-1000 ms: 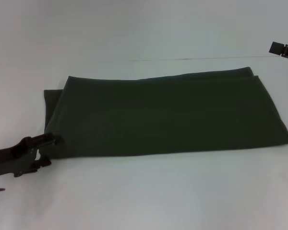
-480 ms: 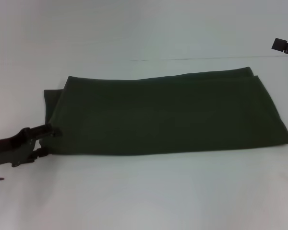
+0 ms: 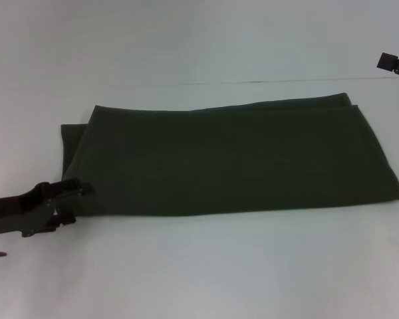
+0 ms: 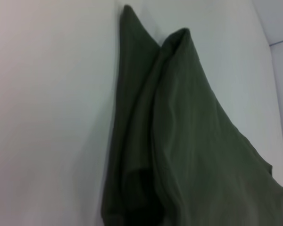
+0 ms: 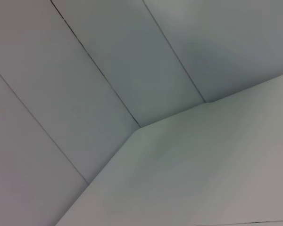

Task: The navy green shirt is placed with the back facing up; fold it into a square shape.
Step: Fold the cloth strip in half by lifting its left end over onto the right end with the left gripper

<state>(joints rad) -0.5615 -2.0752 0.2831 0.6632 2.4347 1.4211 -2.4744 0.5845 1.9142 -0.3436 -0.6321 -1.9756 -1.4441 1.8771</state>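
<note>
The navy green shirt (image 3: pixel 233 159) lies flat on the white table, folded into a long band running left to right. My left gripper (image 3: pixel 72 204) is at the band's near left corner, open, with one finger (image 3: pixel 78 188) over the fabric edge and the other (image 3: pixel 65 219) on the table just beside it. The left wrist view looks along the shirt (image 4: pixel 188 155) from close up, showing its stacked folded layers. My right gripper (image 3: pixel 394 63) hangs parked at the far right edge of the head view, well away from the cloth.
The white table (image 3: pixel 206 266) extends around the shirt, with a thin seam line (image 3: pixel 266 82) behind it. The right wrist view shows only white panels and the table edge (image 5: pixel 179 117).
The left gripper drew back and up a little, then came forward to the right onto the shirt's near left corner. The shirt has not moved, and the right gripper barely shifted.
</note>
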